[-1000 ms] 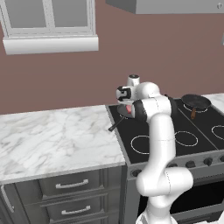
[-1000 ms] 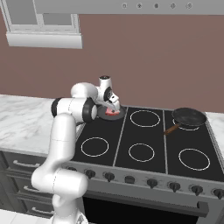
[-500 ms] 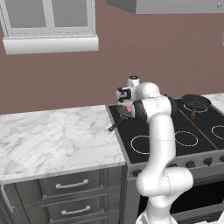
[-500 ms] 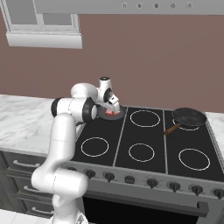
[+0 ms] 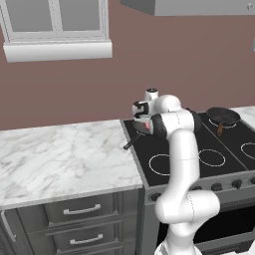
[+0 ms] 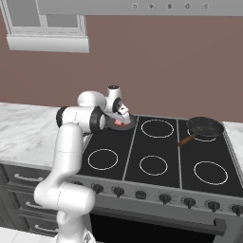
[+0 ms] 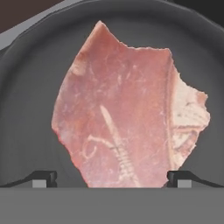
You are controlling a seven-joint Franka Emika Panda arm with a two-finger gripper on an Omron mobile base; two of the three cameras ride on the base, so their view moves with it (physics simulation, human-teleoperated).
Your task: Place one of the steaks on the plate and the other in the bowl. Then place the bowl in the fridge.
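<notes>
Over the stove's back-left burner, end effector (image 7: 112, 177) hangs open just above a steak (image 7: 127, 109) lying in a dark pan (image 7: 30, 87), fingertips (image 7: 43, 178) straddling it.

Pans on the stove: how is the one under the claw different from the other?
The dark round frying pan under the open claw holds a pink-red steak; the black frying pan at back right looks empty. Its handle is brown, the first's dark. Both are round and dark.
</notes>
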